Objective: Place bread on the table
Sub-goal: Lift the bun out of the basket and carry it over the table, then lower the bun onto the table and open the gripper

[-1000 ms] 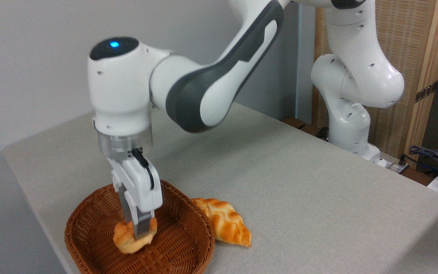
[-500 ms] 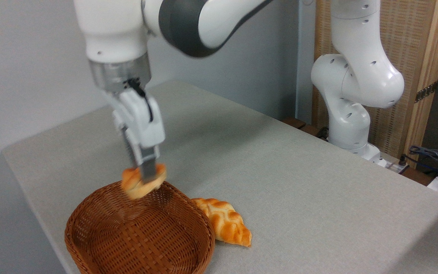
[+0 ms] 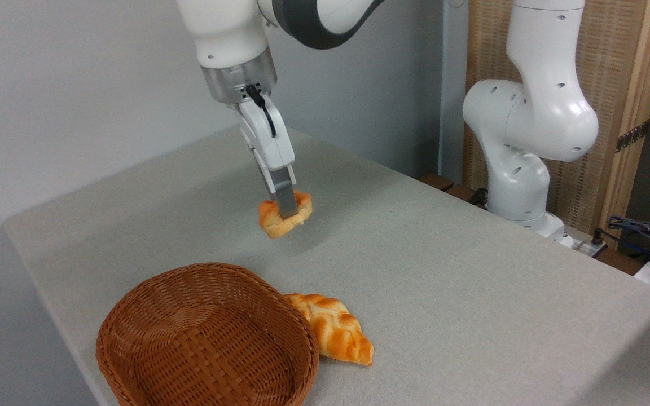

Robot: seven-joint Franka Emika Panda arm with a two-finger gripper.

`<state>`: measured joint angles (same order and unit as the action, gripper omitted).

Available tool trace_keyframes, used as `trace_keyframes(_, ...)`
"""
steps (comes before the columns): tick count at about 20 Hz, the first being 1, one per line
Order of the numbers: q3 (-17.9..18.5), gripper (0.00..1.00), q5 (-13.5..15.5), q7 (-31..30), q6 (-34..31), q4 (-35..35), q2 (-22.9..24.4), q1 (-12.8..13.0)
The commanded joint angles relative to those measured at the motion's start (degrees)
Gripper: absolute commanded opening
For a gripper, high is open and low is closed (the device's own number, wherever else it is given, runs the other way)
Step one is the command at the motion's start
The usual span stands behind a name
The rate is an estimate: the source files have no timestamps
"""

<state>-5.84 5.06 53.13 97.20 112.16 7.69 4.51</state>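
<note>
Small round golden-orange knotted bun [image 3: 284, 215] is held pinched in the white two-finger gripper [image 3: 285, 211], aloft over the grey-beige fabric table [image 3: 443, 282] toward its far edge; grip appears off-centre; slippage is judged possible.

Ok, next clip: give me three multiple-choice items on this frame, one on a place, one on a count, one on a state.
1. Where is the bun?
A. in the basket
B. held above the table
C. lying on the loaf

2. How many bread pieces are in view?
A. one
B. two
C. three

3. What is the basket's state?
A. empty
B. holding the bun
C. tipped over

Answers: 1 B, the gripper is shut on the bun, clear of the table. 2 B, the bun plus the braided loaf beside the basket. 3 A, its woven floor shows bare and it sits upright.
</note>
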Motion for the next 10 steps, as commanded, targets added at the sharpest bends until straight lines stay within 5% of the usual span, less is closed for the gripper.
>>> trace_keyframes(1, 0.4, 1.0, -1.0, 0.3, 1.9, 3.0, 1.2, 2.0)
trace_keyframes(10, 0.2, 1.0, -1.0, 0.1, 2.2, 2.9, 1.1, 2.3)
